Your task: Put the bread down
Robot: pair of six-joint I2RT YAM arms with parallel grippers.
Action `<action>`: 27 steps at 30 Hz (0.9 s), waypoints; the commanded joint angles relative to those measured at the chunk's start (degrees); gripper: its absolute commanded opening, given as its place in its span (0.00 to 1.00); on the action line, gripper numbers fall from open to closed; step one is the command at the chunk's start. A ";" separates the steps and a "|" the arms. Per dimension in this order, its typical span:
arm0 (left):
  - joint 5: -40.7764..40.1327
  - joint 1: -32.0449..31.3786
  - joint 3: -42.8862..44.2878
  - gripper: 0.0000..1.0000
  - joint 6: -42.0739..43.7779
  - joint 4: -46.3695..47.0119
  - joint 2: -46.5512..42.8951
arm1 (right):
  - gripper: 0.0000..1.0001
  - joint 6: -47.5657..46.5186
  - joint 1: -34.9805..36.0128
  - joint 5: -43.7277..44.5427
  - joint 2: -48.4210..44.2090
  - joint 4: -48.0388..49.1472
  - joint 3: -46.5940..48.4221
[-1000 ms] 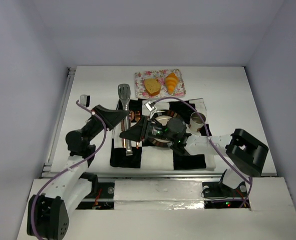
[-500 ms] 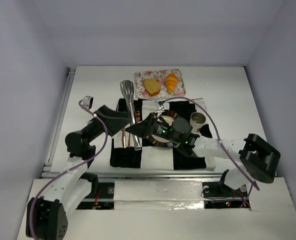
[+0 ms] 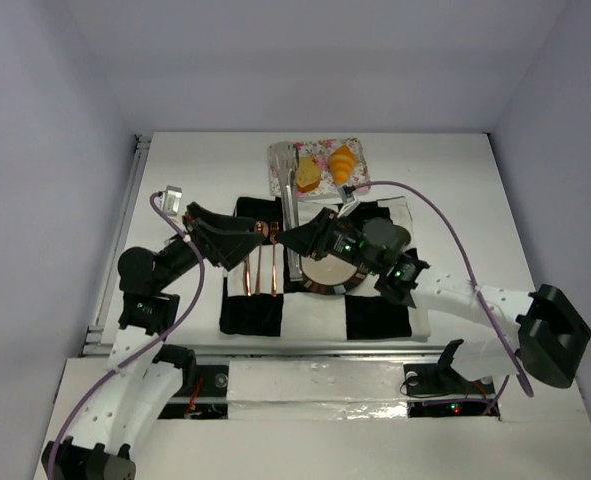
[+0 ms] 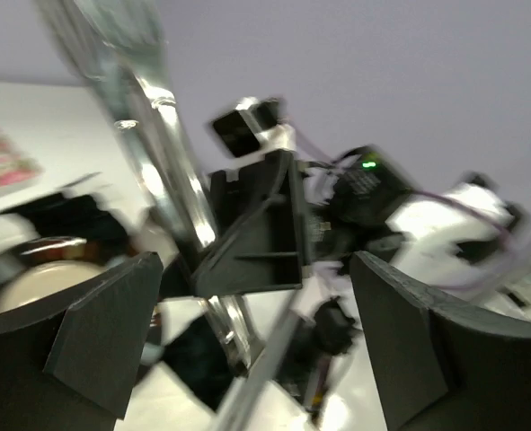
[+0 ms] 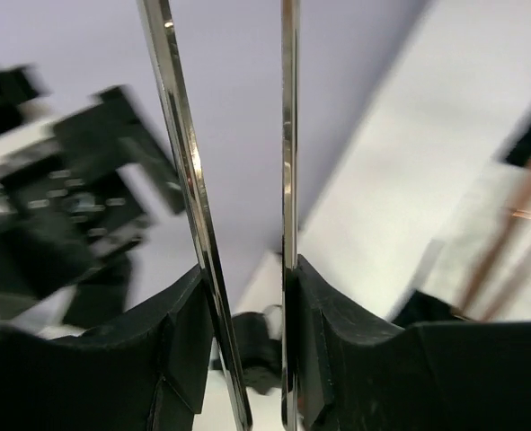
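Observation:
Two pieces of bread lie on the floral tray (image 3: 360, 182) at the back: a golden slice (image 3: 310, 176) and an orange croissant (image 3: 342, 163). My right gripper (image 3: 303, 238) is shut on metal tongs (image 3: 289, 195), whose head reaches over the tray's left edge beside the slice. In the right wrist view both tong arms (image 5: 182, 189) run up between my fingers (image 5: 337, 350), and my right gripper (image 5: 247, 341) squeezes them. My left gripper (image 3: 260, 236) stands open just left of the tongs, holding nothing. Blurred in its own view, the left gripper (image 4: 256, 350) faces the tongs (image 4: 153, 108).
A black-and-white checked mat (image 3: 375, 315) covers the table's middle. On it sit a round plate (image 3: 325, 272) under my right arm and copper cutlery (image 3: 259, 270) to the left. White walls close in on both sides and the back.
My left gripper opened and let go of the tongs. My right gripper closed on the tongs and swung them towards the tray.

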 commanded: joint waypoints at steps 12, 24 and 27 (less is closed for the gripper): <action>-20.30 -0.25 10.21 0.83 32.00 -42.38 -7.63 | 0.42 -19.98 -12.95 1.58 -2.17 -47.74 13.75; -24.43 -0.87 5.46 0.82 35.17 -44.40 -13.00 | 0.45 -25.96 -22.97 0.88 19.18 -59.88 31.59; -24.61 -1.48 5.37 0.82 35.08 -44.31 -13.96 | 0.46 -26.31 -24.64 0.44 24.72 -62.08 36.25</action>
